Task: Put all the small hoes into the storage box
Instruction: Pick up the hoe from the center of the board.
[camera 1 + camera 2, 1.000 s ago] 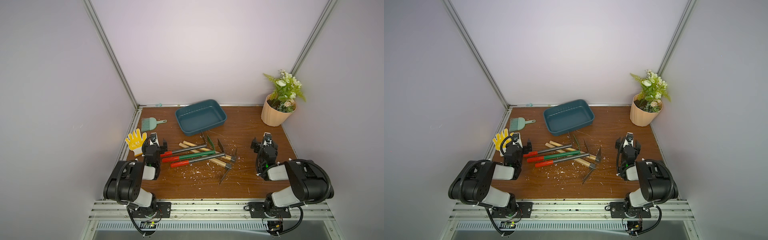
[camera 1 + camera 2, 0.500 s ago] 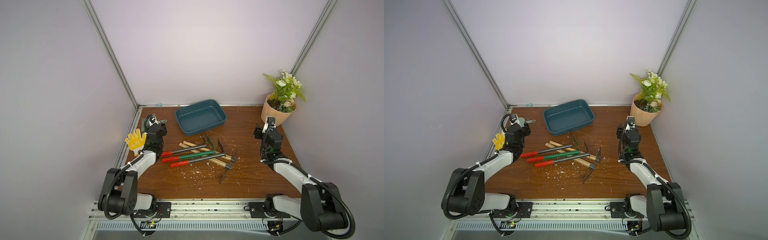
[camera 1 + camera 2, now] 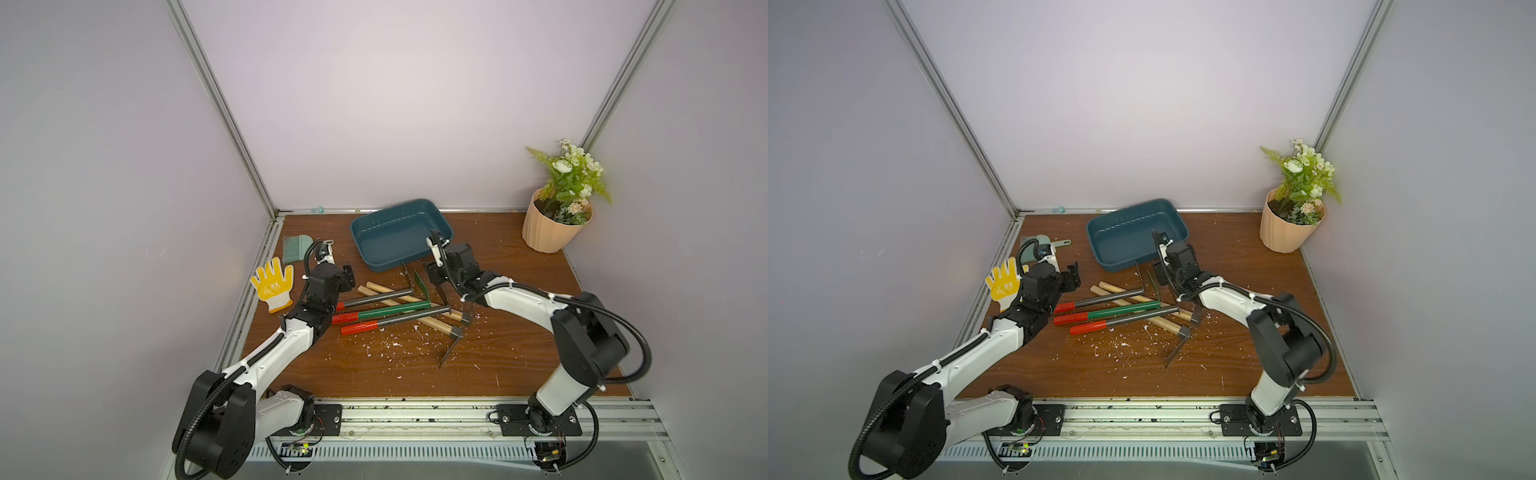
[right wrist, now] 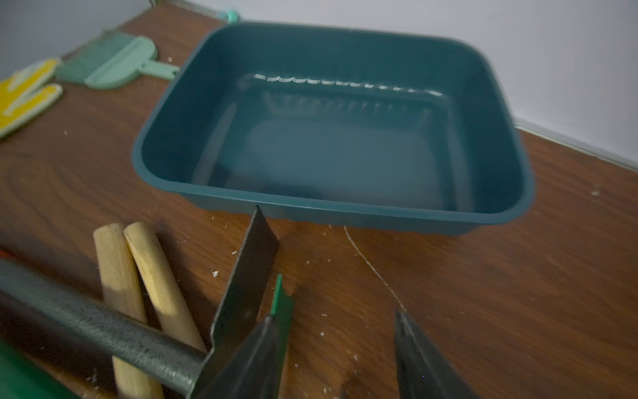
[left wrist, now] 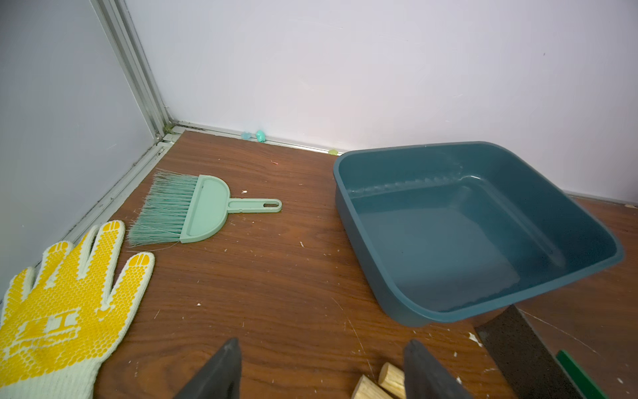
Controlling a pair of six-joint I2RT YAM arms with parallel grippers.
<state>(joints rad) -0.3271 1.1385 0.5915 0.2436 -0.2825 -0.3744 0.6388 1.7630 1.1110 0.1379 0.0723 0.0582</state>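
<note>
The box [image 3: 395, 243] sits at the far middle of the desk [image 3: 519, 332], slightly askew, with nothing in it. Just near of it lie the hoes [image 3: 390, 309], a crossed heap of five: three with red grips pointing left and two with wooden handles [image 4: 152, 273] under them, heads to the right. All of them rest on the desk outside the box, and I cannot tell which one is the small hoe. A black blade [image 4: 248, 276] and a green blade [image 4: 281, 304] stand on edge at the far right of the heap, close to the box's near wall but apart from it. The right tool [image 4: 333, 324] hangs over this spot with its fingers partly spread and nothing between them; one finger is right against the green blade, though I cannot tell if it touches. The left tool [image 5: 321, 349] is at the left end of the heap, above the desk beside the wooden handle ends, fingers well apart and holding nothing. A mint brush [image 3: 297, 247] lies at the far left, a yellow glove [image 3: 272, 284] just near of it. A peach pot [image 3: 548, 228] with a plant stands in the far right corner. White flecks dot the desk around the heap.
</note>
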